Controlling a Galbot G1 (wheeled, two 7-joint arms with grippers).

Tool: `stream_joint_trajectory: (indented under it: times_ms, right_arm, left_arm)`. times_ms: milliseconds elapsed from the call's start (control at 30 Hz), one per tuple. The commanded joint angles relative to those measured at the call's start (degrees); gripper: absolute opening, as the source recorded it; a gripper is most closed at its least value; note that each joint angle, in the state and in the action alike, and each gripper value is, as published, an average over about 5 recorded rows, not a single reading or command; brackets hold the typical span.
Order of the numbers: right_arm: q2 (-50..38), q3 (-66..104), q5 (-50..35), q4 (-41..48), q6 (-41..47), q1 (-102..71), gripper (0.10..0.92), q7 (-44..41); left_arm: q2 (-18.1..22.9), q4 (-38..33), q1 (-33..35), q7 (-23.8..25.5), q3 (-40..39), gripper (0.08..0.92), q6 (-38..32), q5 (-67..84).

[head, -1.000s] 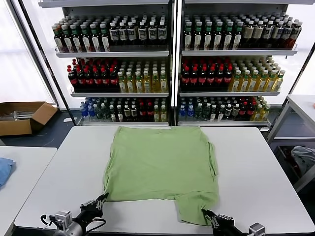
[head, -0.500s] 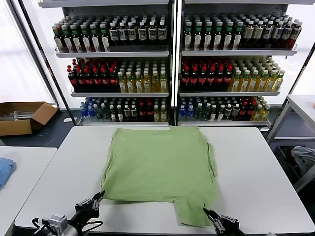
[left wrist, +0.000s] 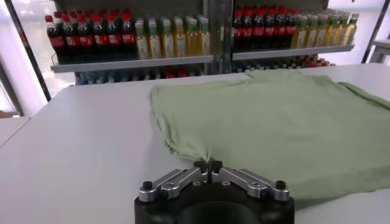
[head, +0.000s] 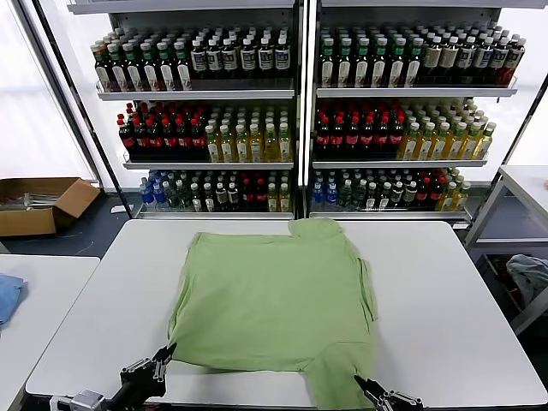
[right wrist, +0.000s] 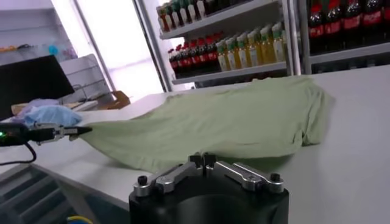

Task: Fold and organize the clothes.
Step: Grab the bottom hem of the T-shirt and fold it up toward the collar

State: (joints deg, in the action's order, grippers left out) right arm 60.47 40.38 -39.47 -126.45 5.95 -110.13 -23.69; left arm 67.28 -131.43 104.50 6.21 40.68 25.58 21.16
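Observation:
The light green shirt [head: 274, 300] lies spread on the white table [head: 445, 291], its near side lifted, plain back up, collar at the right edge. My left gripper [head: 163, 354] is at the table's near edge, shut on the shirt's near left corner; the left wrist view shows its jaws [left wrist: 208, 164] pinching the cloth [left wrist: 274, 115]. My right gripper [head: 364, 385] is at the near edge too, shut on the near right corner. In the right wrist view its jaws [right wrist: 202, 159] pinch the shirt [right wrist: 231, 122], and the left gripper [right wrist: 61, 131] shows farther off, holding its corner.
Shelves of bottles [head: 300, 120] stand behind the table. A cardboard box [head: 38, 201] sits on the floor at the far left. A blue cloth [head: 7, 295] lies on the side table to the left. A grey garment [head: 531, 274] lies at the right.
Both grippers have risen, lifting the shirt's near corners with them. The shirt's near side now hangs higher over the table.

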Motion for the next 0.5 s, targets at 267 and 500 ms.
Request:
stream_joint_trajectory:
  times_ms: [267,500]
  right_arm:
    - [-1.17,-3.96,-6.16,8.45,3.21,21.30,0.106,8.44]
    - [-4.83,-9.15,-7.21,17.20,3.28,34.20,0.106,9.43]
  left_arm:
    - [-7.59,4.73,-13.17,-0.52,0.46,0.099,4.12,10.32]
    - [-9.19,12.18,-23.11,-0.44,-2.91,0.094,4.89,15.91]
